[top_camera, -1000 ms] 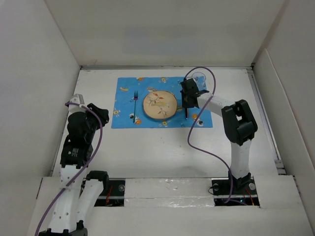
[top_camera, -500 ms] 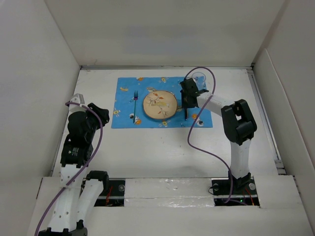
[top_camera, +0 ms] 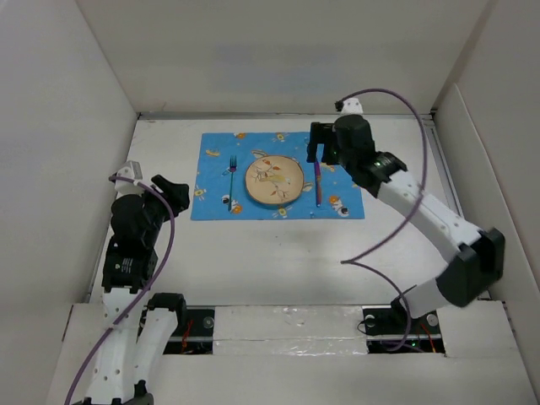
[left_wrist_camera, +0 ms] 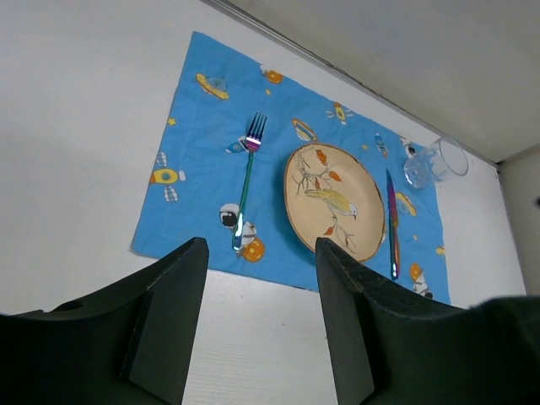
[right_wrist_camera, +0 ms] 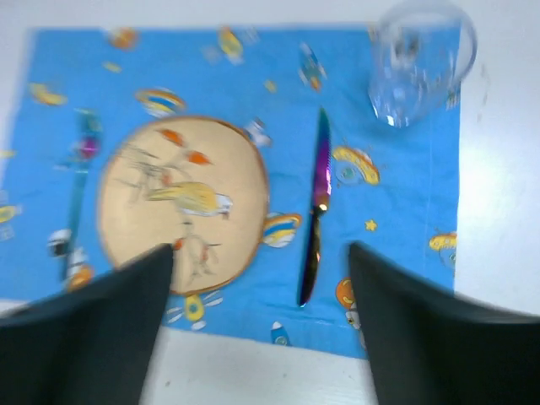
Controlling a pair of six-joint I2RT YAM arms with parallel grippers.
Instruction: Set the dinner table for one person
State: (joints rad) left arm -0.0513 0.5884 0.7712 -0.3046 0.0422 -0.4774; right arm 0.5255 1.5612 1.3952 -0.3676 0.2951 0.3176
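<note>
Left gripper [left_wrist_camera: 260, 278], fingers spread and empty, hovers over the near-left of the dinner table [top_camera: 278, 261]. On the blue placemat [left_wrist_camera: 194, 169], left to right: fork [left_wrist_camera: 245, 181], plate [left_wrist_camera: 332, 200], knife [left_wrist_camera: 392, 224], clear glass [left_wrist_camera: 434, 163]. Right gripper [right_wrist_camera: 259, 261], likewise spread and empty, hangs above the placemat's right part.

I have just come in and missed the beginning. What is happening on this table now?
Two robot arms are setting one place on the white table. The right gripper and left gripper are both open and empty. On the blue placemat sit a plate, a fork on its left, a knife on its right, and a clear glass at the far right corner. The right gripper hovers near the knife.
</note>
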